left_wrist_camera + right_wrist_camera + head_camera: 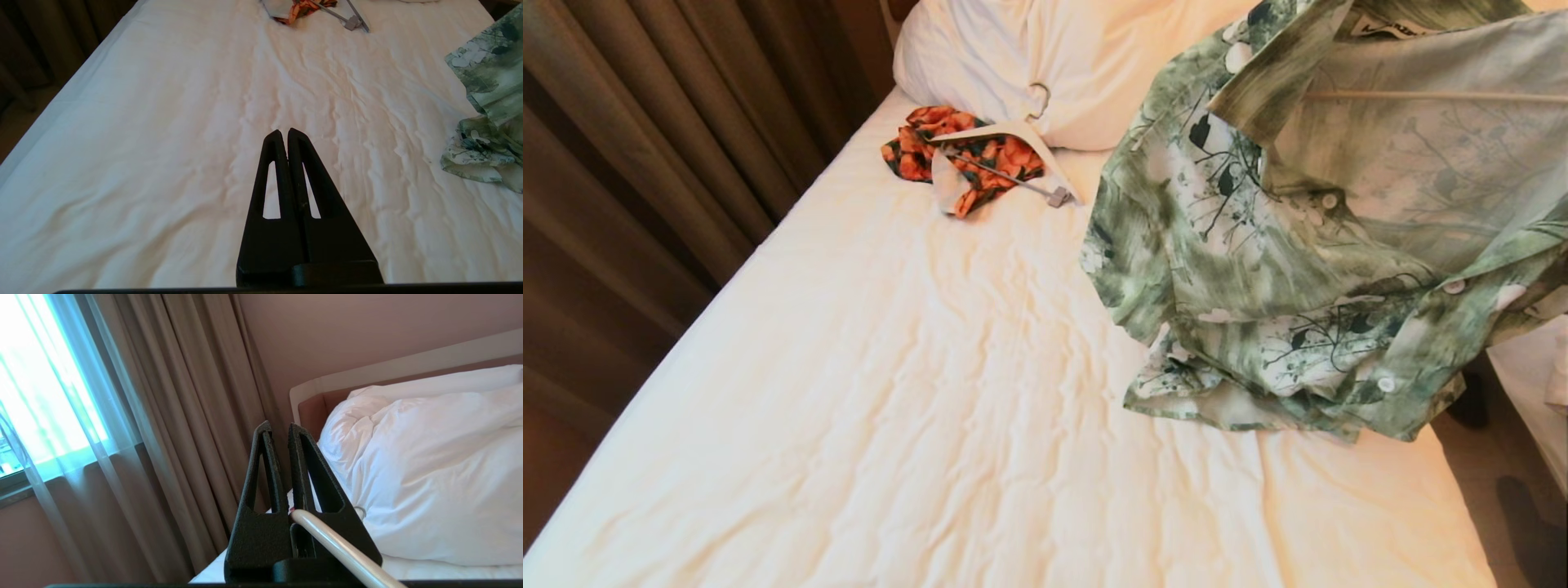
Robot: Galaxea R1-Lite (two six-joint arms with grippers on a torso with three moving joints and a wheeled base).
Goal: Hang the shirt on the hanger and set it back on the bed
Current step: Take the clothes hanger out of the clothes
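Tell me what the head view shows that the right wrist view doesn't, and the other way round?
Only the head view shows the green leaf-print shirt hanging in the air over the bed's right side, and the orange floral garment lying under a broad white hanger.

Only the right wrist view shows the right hand, shut on the cream hanger, plus the bright window and the headboard.

Both show the white pillows, the brown curtains and the bed.

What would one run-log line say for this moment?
right gripper: shut on hanger | shirt: hung, lifted | left gripper: shut, idle over bed
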